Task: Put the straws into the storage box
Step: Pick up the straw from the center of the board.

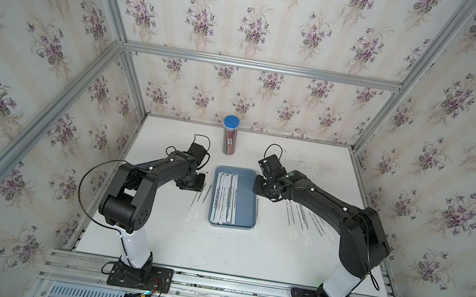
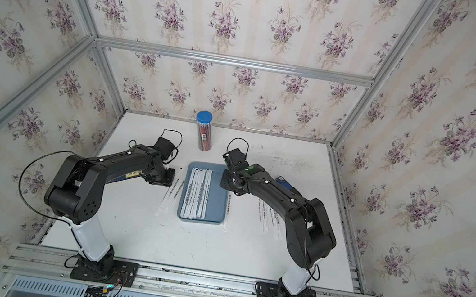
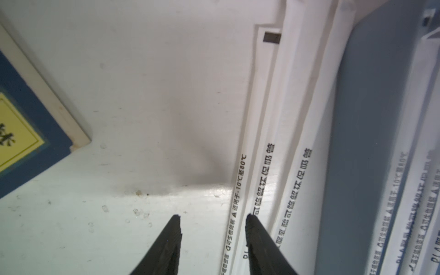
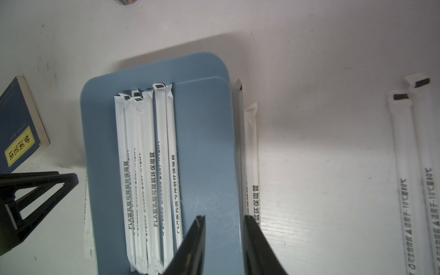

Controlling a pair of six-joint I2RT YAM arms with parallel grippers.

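Loose straws [image 1: 302, 224] partly under the right arm [image 1: 334, 209]

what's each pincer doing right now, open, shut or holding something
Left pincer: open, edge of a white paper-wrapped straw between its tips, not clamped.
Right pincer: open, empty, over the blue-grey plastic storage box rim.

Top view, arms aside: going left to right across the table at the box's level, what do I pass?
Loose straws → boxed straws → bare floor of the storage box → fan of loose straws.
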